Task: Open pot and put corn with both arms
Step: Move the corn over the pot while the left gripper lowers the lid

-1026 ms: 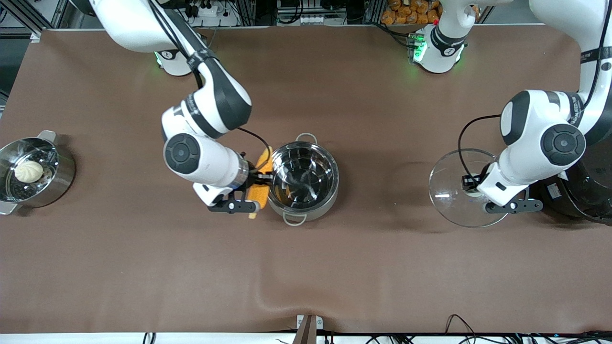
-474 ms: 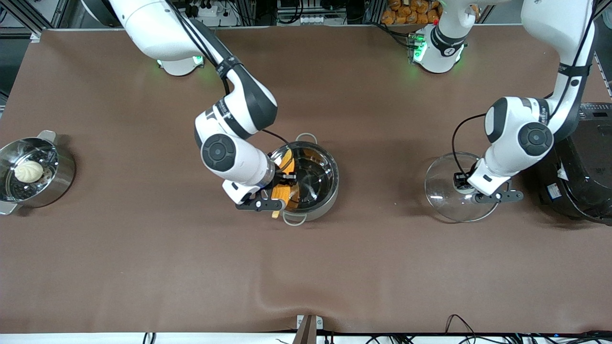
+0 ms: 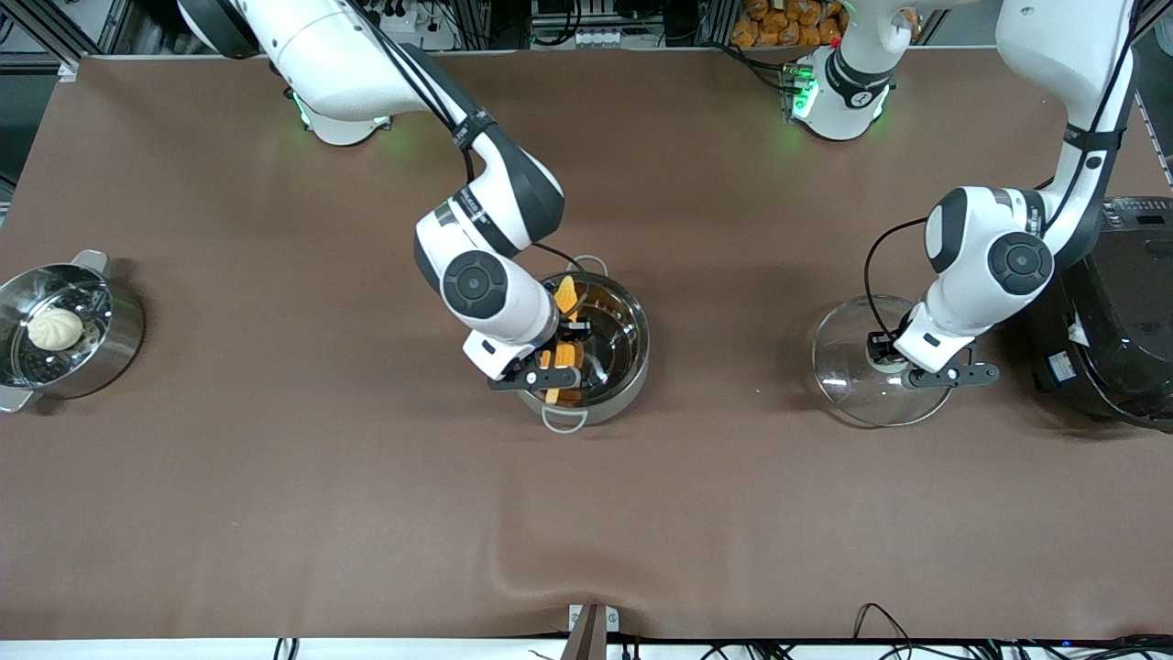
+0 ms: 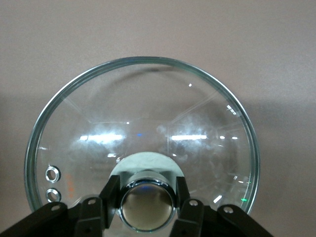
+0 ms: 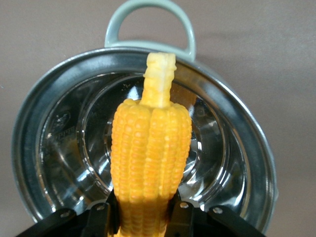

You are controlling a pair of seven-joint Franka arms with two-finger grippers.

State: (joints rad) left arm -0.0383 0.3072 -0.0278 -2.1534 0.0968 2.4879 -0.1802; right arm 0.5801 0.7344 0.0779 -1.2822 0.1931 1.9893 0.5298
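Right gripper (image 5: 143, 215): fingers (image 5: 106, 212) pinching the corn (image 5: 150, 163) on both flanks near its fat end, pale stem end pointing away from the wrist. Corn hangs over the open mouth of the pot (image 3: 623, 316), above the shiny bottom, not resting on it as far as the right wrist view shows. In the front view the right gripper (image 3: 559, 353) sits over the pot's 8 o'clock half, corn (image 3: 568, 295) running roughly 12-to-6 across the bowl. Pot stands mid-table, loop handles at about 12 and 6, lid off.

Left gripper (image 4: 146, 205): fingers (image 4: 109, 195) clamped on the knob (image 4: 147, 203) of the glass lid (image 4: 143, 123), one either side. In the front view the lid (image 3: 848, 353) is at the pot's 3 o'clock, well apart, toward the left arm's end; can't tell if it's touching the table. Black rice cooker (image 3: 1113, 321) just beside the lid at its 3 o'clock. Smaller steel pot (image 3: 110, 344) with a white bun (image 3: 55, 328) at the right arm's end.
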